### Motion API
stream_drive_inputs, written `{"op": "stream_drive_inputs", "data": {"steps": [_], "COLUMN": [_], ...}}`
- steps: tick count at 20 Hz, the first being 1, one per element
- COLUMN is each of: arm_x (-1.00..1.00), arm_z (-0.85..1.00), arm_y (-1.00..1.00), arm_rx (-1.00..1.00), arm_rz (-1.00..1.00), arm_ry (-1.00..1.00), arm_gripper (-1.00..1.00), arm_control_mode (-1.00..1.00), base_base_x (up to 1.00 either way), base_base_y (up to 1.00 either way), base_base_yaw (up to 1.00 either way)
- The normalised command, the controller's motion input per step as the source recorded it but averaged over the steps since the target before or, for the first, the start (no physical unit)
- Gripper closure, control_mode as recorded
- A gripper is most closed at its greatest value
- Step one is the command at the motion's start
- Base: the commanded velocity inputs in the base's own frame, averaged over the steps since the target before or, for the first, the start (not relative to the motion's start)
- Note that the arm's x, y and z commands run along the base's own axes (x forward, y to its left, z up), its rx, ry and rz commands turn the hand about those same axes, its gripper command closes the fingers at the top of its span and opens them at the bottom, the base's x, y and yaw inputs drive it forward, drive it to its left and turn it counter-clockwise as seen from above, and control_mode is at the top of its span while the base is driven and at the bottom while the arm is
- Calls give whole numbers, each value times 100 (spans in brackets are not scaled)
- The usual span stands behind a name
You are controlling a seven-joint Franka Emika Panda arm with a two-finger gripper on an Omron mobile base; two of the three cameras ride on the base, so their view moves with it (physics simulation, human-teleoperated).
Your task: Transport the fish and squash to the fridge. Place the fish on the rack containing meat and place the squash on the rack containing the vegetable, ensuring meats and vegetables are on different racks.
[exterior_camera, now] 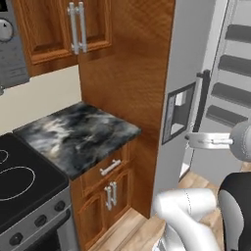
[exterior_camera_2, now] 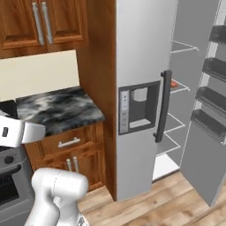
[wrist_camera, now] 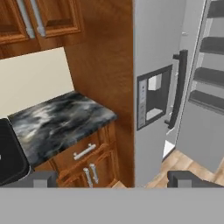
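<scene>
The gripper (wrist_camera: 109,178) is being carried with jaws spread wide, nothing grasped. A small orange-red thing (exterior_camera_2: 174,84) (probably the squash: round, firm, likely needing centred gripping) is sitting on a shelf inside the open fridge (exterior_camera_2: 145,48).

— Where's the arm (exterior_camera: 188,215) sitting right now?

— Folded low and close to its own body. The white elbow bulges up near the floor, with a dark joint (exterior_camera: 235,211) just beside it, and the forearm section (exterior_camera: 211,141) reaches out level, above the elbow.

— And from the other side?

— Same story: a rounded white shoulder (exterior_camera_2: 57,190) low down, and a flat white link (exterior_camera_2: 17,131) sticking out sideways above it.

— What about the claw (wrist_camera: 113,178)?

— Its two dark fingertips (wrist_camera: 41,178) stand far apart, about as wide as they go, with nothing between them. The hand points forward and slightly downward, roughly level, not rolled much.
</scene>
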Motion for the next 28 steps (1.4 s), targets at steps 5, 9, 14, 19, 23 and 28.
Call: {"op": "stream_drive_inputs", "data": {"steps": [5,9,14,19,23,28], "arm_x": [0,0,0,0,0,0], "arm_z": [0,0,0,0,0,0], "arm_y": [0,0,0,0,0,0], "arm_rx": [0,0,0,0,0,0], "arm_rz": [0,0,0,0,0,0], "arm_ry": [0,0,0,0,0,0], "arm_gripper": [-100,-100,-100,-100,-100,-100], "arm_control_mode": [100,100,100,100,100,100], "base_base_x": [-97,-100,-100,-100,-97,-90], "base_base_y": [100,100,100,-5,-96,-88], "base_base_yaw": [-23,-33,-40,-49,-44,-37]}}
